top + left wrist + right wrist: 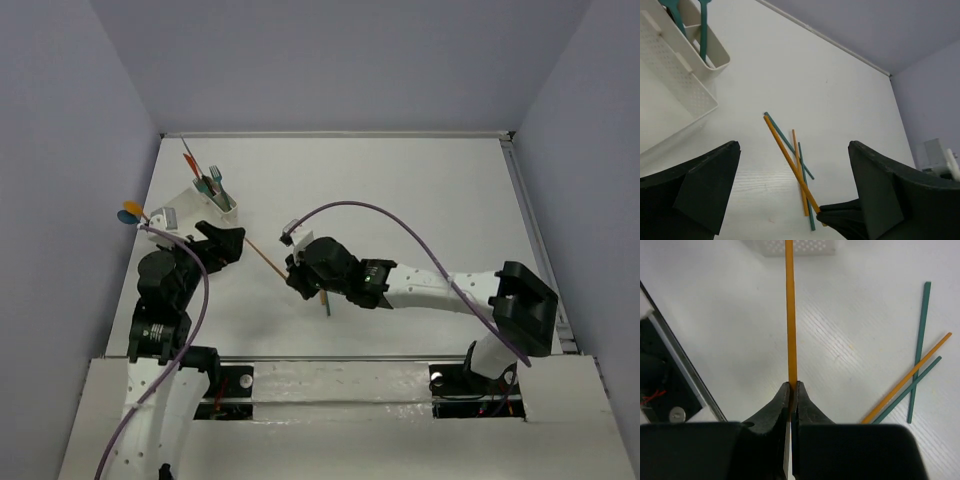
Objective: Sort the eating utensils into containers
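Four sticks at lower centre: one long orange stick [781, 145], one short orange stick [795, 142], two teal sticks [809, 173]. One white organiser [690, 95] at upper left; two teal utensils [703, 30] inside.

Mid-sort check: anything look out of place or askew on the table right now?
Nothing spilled or damaged. Only oddity: three loose sticks lie crossed over one another beside the right hand, which pinches an orange stick.

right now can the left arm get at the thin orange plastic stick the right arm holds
Likely yes: the left gripper stands open near the free end of the thin orange plastic stick, which the right gripper clamps near its other end; nothing lies between.
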`<state>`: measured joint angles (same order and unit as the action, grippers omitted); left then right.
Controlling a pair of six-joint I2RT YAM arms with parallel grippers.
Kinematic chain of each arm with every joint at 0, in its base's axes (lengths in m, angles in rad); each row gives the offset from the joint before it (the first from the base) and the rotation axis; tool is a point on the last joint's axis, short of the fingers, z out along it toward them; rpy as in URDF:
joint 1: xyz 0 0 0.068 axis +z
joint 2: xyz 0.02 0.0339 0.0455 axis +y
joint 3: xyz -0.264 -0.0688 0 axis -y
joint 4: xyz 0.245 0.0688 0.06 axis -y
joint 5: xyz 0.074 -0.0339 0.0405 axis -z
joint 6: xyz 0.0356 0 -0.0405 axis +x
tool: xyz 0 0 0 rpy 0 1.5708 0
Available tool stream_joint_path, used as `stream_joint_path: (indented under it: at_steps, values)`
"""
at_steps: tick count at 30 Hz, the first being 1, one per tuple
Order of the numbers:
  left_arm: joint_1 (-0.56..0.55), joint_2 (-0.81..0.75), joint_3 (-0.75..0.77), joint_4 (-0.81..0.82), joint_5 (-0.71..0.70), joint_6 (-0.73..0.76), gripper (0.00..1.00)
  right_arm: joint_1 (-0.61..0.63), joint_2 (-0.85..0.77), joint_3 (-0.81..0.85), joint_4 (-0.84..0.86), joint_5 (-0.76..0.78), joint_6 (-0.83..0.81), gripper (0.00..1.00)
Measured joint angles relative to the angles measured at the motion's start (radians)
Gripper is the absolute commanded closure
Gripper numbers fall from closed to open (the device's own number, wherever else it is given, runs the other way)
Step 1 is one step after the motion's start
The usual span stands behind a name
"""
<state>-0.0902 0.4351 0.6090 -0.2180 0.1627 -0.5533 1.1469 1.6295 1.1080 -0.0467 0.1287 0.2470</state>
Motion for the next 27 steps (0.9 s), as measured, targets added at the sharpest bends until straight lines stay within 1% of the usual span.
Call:
stream_joint_path:
  at_steps: [1, 2, 7, 9, 13, 14, 16, 18, 19, 20, 22, 25, 27]
  values:
    - [0.0, 0.017, -0.005, 0.016, 0.024, -0.012, 0.14, 0.0, -0.016, -0.005, 0.022, 0.002, 0.005, 1.0]
    - [0.0, 0.033, -0.016, 0.037, 0.05, -0.023, 0.18, 0.0, -0.038, -0.012, 0.053, 0.002, 0.011, 1.0]
    - [0.0, 0.099, -0.083, 0.111, 0.151, -0.076, 0.26, 0.0, -0.093, -0.049, 0.158, 0.0, 0.037, 1.0]
    - [0.0, 0.12, -0.1, 0.14, 0.185, -0.097, 0.33, 0.0, -0.095, -0.053, 0.18, -0.005, 0.042, 1.0]
    - [0.0, 0.152, -0.106, 0.192, 0.22, -0.121, 0.44, 0.0, -0.095, -0.055, 0.196, -0.011, 0.045, 1.0]
    - [0.0, 0.153, -0.106, 0.201, 0.226, -0.126, 0.5, 0.0, -0.095, -0.055, 0.2, -0.014, 0.045, 1.0]
    - [0.0, 0.159, -0.108, 0.237, 0.237, -0.135, 0.55, 0.0, -0.095, -0.055, 0.209, -0.019, 0.045, 1.0]
    - [0.0, 0.166, -0.114, 0.274, 0.249, -0.145, 0.64, 0.0, -0.095, -0.055, 0.219, -0.029, 0.046, 1.0]
    - [0.0, 0.17, -0.117, 0.284, 0.253, -0.147, 0.71, 0.0, -0.095, -0.055, 0.22, -0.032, 0.046, 1.0]
    - [0.0, 0.174, -0.122, 0.295, 0.255, -0.152, 0.85, 0.0, -0.095, -0.055, 0.221, -0.033, 0.047, 1.0]
    - [0.0, 0.184, -0.126, 0.304, 0.259, -0.163, 1.0, 0.0, -0.095, -0.056, 0.227, -0.037, 0.051, 1.0]
    - [-0.002, 0.191, -0.126, 0.322, 0.276, -0.18, 1.0, 0.0, -0.094, -0.057, 0.223, -0.039, 0.058, 1.0]
    - [-0.007, 0.19, -0.122, 0.323, 0.277, -0.179, 1.0, 0.0, -0.093, -0.058, 0.224, -0.039, 0.063, 0.93]
